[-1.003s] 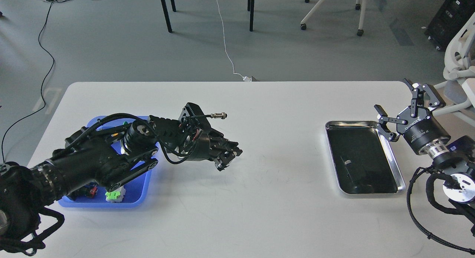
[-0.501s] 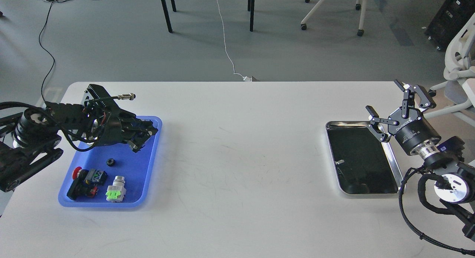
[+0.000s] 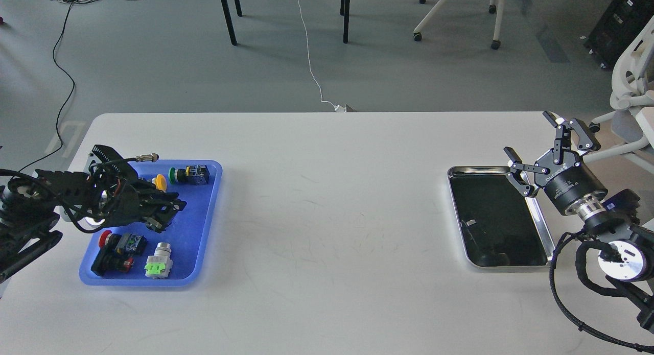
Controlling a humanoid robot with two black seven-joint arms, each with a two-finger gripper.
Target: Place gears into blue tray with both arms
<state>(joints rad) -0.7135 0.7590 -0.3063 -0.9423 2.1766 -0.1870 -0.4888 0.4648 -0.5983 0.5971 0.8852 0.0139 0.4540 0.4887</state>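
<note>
Head view: left gripper [image 3: 166,215] hangs low over the middle of the blue tray [image 3: 202,237], fingers too dark and bunched to tell apart, so can't tell its state. No gear visible; the spot under the fingers is hidden. Beyond the gripper: yellow button [image 3: 160,181] and green-capped switch [image 3: 189,174]. On its near side: red button switch [image 3: 115,246] and bright-green switch [image 3: 157,263]. Right gripper [image 3: 541,153] is well apart across the white table [image 3: 327,232], fingers spread wide with nothing between them, above the steel tray [image 3: 544,227] at its right rim.
</note>
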